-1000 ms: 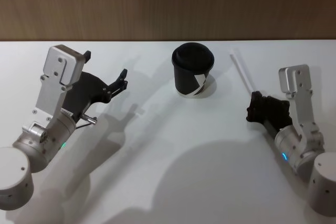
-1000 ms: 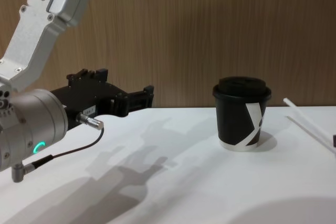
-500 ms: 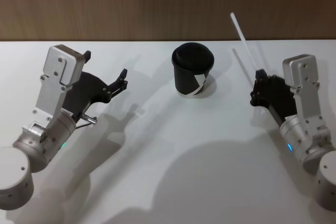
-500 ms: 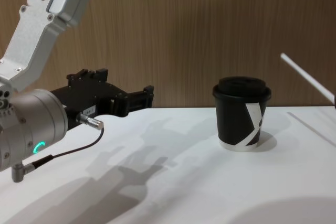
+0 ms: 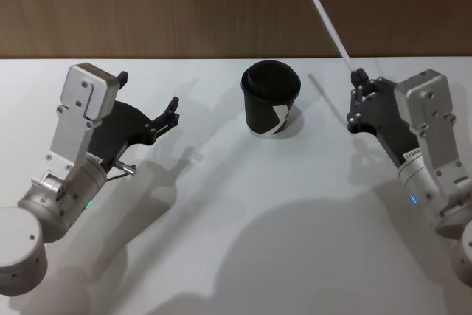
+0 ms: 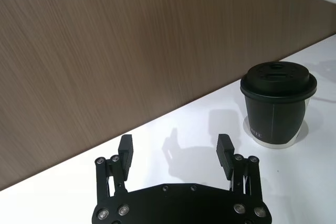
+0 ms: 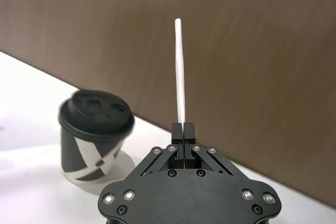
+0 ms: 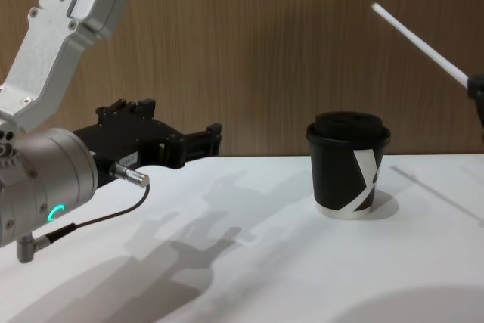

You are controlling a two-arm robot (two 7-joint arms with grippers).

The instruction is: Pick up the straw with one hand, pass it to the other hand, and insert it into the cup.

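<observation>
Right hand [image 5: 356, 80]: pinching straw [image 5: 323, 14] tight, raised right of cup [image 5: 271, 101].
Left hand [image 5: 147, 91]: hovering wide open, gripping nothing.

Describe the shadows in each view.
Head view: the left pincer and right pincer throw soft grey shadows on the white table, with a broad rounded one near the bottom edge. Chest view: the left pincer's shadow lies below it, and the straw casts a thin faint line right of the cup. Left wrist view: finger shadows fall just ahead.
</observation>
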